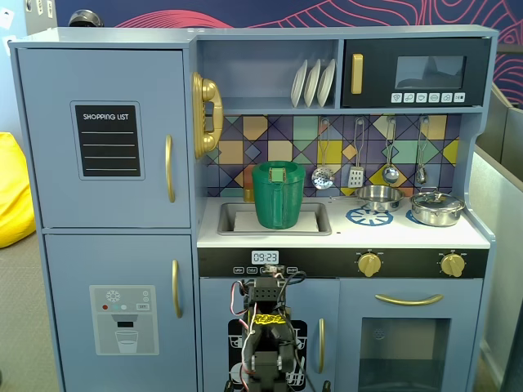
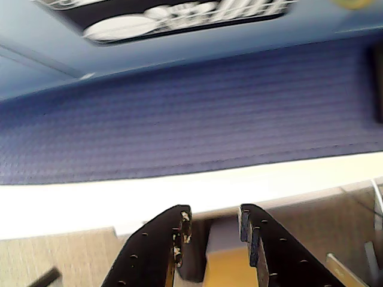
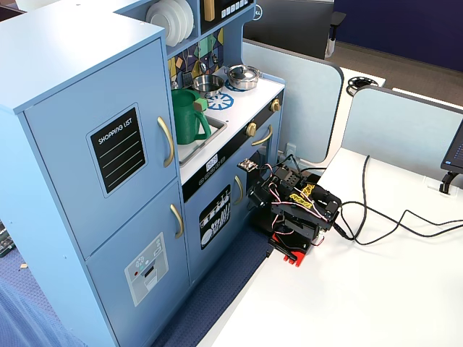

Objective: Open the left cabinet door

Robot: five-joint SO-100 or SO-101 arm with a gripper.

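Bright even light; wrist view blurry w/ motion smear.

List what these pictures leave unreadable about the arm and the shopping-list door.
- The gripper: shown clearly only in the wrist view, jaws apart, nothing between; in both fixed views the folded arm partly hides it.
- The left cabinet door: out of the wrist view, which shows carpet, the table edge, the floor beyond and the dish-rack door's lower edge.
- Its hinges: hidden in both fixed views.
- The clock: readable, 09:23.
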